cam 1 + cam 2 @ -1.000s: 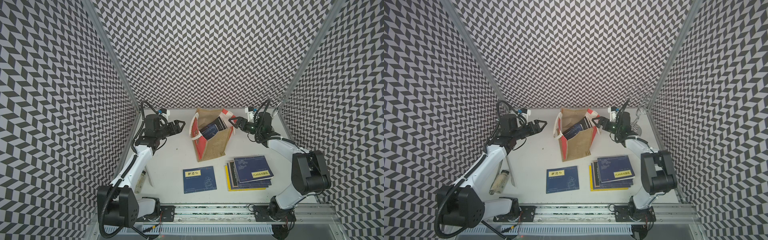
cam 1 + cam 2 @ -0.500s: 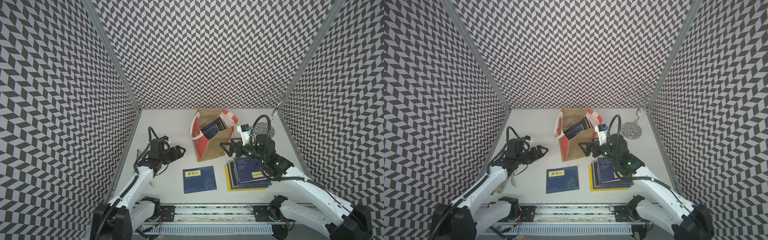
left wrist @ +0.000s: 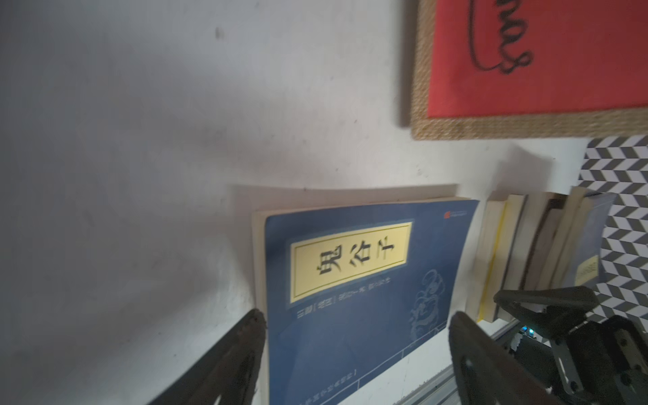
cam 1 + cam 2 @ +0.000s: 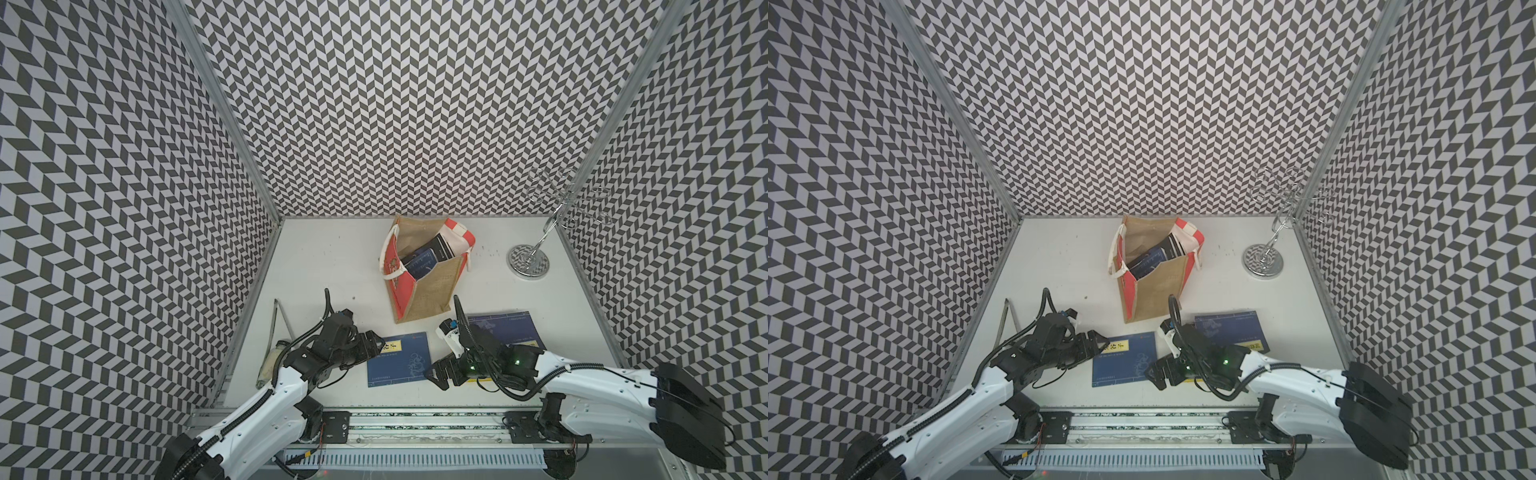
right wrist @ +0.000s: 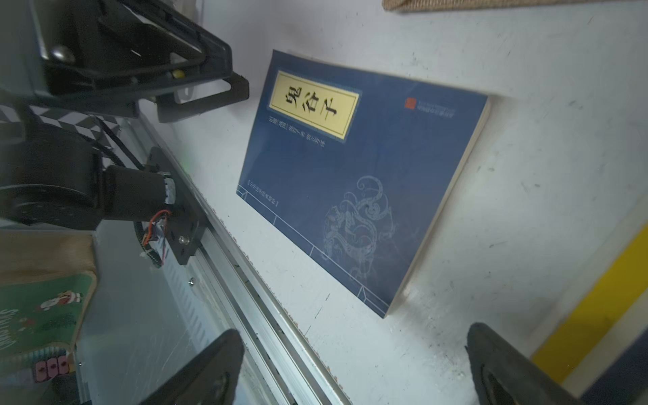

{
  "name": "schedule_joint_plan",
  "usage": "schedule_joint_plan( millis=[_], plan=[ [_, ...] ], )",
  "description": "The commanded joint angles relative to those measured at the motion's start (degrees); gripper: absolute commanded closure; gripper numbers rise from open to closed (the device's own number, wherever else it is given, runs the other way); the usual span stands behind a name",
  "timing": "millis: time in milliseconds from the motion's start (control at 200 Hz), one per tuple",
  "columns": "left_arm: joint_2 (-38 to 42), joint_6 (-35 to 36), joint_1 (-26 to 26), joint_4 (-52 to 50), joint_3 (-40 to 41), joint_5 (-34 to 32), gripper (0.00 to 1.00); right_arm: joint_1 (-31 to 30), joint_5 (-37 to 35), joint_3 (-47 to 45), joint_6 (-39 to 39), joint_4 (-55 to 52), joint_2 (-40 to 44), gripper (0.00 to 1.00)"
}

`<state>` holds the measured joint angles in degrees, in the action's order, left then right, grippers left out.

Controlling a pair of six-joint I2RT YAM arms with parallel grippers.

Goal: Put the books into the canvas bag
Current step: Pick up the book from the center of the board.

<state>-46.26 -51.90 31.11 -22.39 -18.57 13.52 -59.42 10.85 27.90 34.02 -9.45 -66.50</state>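
Note:
The canvas bag (image 4: 419, 286) (image 4: 1154, 291) stands upright at mid-table with its mouth open, and books (image 4: 422, 262) lean inside it. One navy book with a yellow label (image 4: 399, 363) (image 4: 1127, 365) (image 5: 357, 168) lies flat near the front edge. A stack of books (image 4: 505, 330) (image 4: 1229, 328) (image 3: 540, 252) lies to its right. My left gripper (image 4: 376, 343) (image 3: 354, 326) is open, low over the single book's left side, its fingers straddling that end. My right gripper (image 4: 436, 376) (image 5: 354, 347) is open just off the book's near right corner, holding nothing.
A chrome wire stand (image 4: 528, 259) stands at the back right. The metal rail (image 4: 374, 428) runs along the table's front edge, close under both grippers. A bottle (image 4: 270, 361) lies on the table near the left edge. The bag's red face (image 3: 526, 63) is close behind the single book.
Both arms have swung from the bag's two sides at the back down to the front, ending either side of the single navy book. Both grippers stayed open.

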Motion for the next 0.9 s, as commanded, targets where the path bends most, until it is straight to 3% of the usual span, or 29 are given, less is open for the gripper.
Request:
schedule_joint_plan(
  millis=[0,145,526,631,761,896],
  plan=[
    [0.68,-4.21,1.35,-1.13,1.1,-3.67,0.19,-1.92,-4.03,0.68,4.61,4.0,-2.61,0.01],
    [-1.83,-4.34,1.82,1.86,2.92,-2.45,0.19,-2.68,-4.77,0.69,6.41,5.36,-7.74,0.01],
    [-4.15,-4.55,1.88,8.68,6.53,1.71,0.19,-3.07,6.15,-0.59,5.21,23.0,-14.22,0.0],
    [-4.1,-4.2,1.93,8.98,6.7,1.97,0.19,-2.98,5.56,-2.13,5.35,27.77,-10.82,0.1],
    [-4.1,-4.01,1.88,9.25,6.7,2.04,0.19,-2.99,3.82,-2.49,5.09,29.74,-7.66,0.36],
    [-4.37,-3.83,1.91,9.55,6.79,2.12,0.19,-2.97,2.55,-2.15,5.08,30.46,-7.16,0.51]
  ],
)
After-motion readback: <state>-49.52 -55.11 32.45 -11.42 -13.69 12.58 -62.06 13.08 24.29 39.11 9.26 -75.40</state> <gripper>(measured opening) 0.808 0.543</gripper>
